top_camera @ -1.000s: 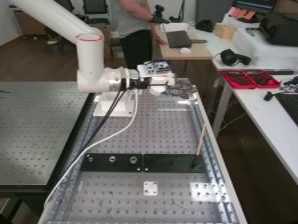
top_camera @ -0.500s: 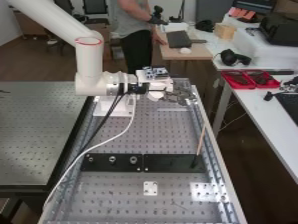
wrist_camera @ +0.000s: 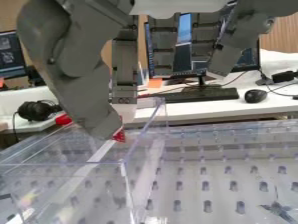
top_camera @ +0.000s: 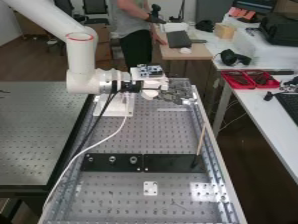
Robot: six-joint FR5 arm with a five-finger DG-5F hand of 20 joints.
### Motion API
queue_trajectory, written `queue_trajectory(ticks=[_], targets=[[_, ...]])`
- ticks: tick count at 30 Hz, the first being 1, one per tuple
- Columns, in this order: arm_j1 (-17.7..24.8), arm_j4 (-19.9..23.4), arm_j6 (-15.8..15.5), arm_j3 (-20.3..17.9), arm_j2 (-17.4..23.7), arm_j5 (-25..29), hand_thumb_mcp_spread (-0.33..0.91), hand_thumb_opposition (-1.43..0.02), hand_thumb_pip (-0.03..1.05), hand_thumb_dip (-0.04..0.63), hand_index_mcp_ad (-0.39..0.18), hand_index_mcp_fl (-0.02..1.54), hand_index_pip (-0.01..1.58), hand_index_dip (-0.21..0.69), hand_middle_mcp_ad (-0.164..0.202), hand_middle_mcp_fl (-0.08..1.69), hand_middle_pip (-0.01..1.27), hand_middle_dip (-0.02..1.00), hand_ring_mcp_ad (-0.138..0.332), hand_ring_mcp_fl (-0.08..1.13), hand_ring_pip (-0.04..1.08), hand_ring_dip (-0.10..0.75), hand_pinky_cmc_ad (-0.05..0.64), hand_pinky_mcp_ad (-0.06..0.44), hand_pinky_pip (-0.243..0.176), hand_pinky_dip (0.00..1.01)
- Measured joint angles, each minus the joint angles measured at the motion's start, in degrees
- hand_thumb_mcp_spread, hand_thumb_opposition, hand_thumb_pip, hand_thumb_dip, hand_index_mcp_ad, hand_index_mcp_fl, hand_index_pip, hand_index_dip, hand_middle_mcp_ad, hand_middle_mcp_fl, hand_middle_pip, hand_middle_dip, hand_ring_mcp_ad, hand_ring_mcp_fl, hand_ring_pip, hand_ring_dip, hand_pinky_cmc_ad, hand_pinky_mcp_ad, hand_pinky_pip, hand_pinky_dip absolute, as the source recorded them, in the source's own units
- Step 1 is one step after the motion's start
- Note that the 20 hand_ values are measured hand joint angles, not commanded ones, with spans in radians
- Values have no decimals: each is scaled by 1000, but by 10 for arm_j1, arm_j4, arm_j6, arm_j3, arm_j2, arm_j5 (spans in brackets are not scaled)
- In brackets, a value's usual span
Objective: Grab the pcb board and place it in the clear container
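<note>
Dark brown floor [top_camera: 30, 65], pale wall [top_camera: 8, 31], white desk [top_camera: 256, 106], light wooden table [top_camera: 171, 54] behind.

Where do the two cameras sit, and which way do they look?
High view: fixed above the bench's near end, looking down along it; the arm and hand show.
Wrist view: on the arm's wrist, looking past the robot's fingers at the clear container and a desk.
Both share: the hand, the container, the black headphones.
</note>
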Motion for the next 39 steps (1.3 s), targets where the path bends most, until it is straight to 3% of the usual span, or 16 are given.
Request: queue_trajectory(ticks=[39], targets=[[22, -4, 25, -39, 20, 39, 407, -840, 771, 276, -93, 115, 1557, 86, 87, 138, 126, 155, 201, 0, 101, 16, 307, 166, -63, 529]])
